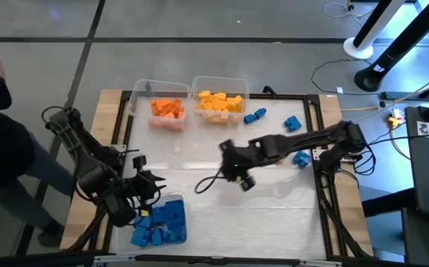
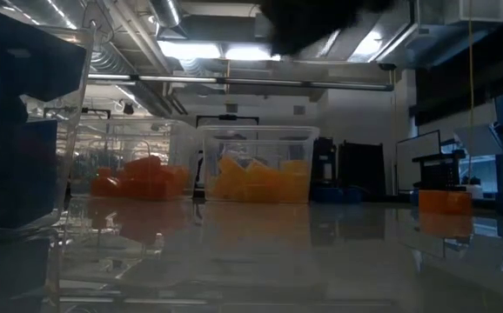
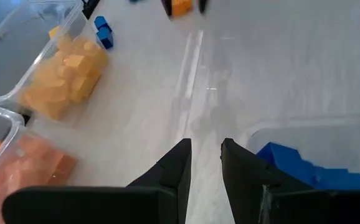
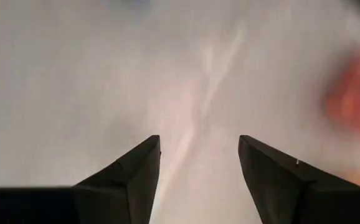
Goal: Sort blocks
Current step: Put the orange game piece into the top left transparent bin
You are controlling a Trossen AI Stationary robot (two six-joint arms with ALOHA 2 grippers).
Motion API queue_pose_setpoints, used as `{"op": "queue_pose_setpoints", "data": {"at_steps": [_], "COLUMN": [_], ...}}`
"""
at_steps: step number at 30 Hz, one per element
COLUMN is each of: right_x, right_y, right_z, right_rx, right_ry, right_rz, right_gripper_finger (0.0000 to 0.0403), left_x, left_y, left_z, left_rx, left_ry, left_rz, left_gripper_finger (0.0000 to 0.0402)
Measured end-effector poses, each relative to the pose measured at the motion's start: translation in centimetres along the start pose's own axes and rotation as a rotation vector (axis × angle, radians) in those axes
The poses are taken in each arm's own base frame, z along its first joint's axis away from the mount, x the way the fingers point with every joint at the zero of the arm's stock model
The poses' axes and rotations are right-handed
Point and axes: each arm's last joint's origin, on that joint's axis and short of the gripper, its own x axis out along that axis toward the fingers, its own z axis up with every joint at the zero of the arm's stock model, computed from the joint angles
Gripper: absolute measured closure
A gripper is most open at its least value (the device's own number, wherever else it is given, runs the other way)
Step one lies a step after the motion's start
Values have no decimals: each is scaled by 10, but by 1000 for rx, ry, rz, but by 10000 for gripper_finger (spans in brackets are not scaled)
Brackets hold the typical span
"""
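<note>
Glossy white table (image 1: 274, 215) | blue blocks (image 1: 160, 222) binned | ceiling ducts (image 2: 147, 43)

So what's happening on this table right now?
Blocks are being sorted by colour into three bins: orange blocks, yellow blocks and blue blocks each have one. The right gripper hangs open and empty over mid-table. The left gripper waits beside the blue bin. Three loose blue blocks remain at the right.

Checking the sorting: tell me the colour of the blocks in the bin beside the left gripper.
Blue blocks, next to the left gripper; the high view shows them best.
</note>
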Motion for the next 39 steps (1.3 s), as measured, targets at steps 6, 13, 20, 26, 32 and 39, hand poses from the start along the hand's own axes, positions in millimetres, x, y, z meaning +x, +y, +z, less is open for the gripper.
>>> {"op": "queue_pose_setpoints", "data": {"at_steps": [6, 13, 20, 26, 32, 39], "right_x": [-17, -15, -13, -14, -6, 9], "right_y": [13, 26, 33, 35, 28, 27], "right_z": [-34, -72, -122, -171, -187, -188], "right_rx": [-44, -71, 237, 758, 1135, 1153], "right_ry": [375, 707, 760, 847, 806, 680], "right_rz": [44, 67, 77, -2, -33, -31], "right_gripper_finger": [184, 184, 184, 184, 184, 185], "left_x": [12, 29, 33, 35, 38, 39], "left_y": [-5, -11, -11, -11, -10, -10], "left_z": [-14, -28, -30, -28, -23, -23], "left_rx": [20, -2, -11, 19, 64, 69], "left_ry": [8, -5, -7, -14, -27, -23], "left_rz": [16, 15, 24, 23, 21, 27], "left_gripper_finger": [325, 325, 325, 325, 325, 325]}}
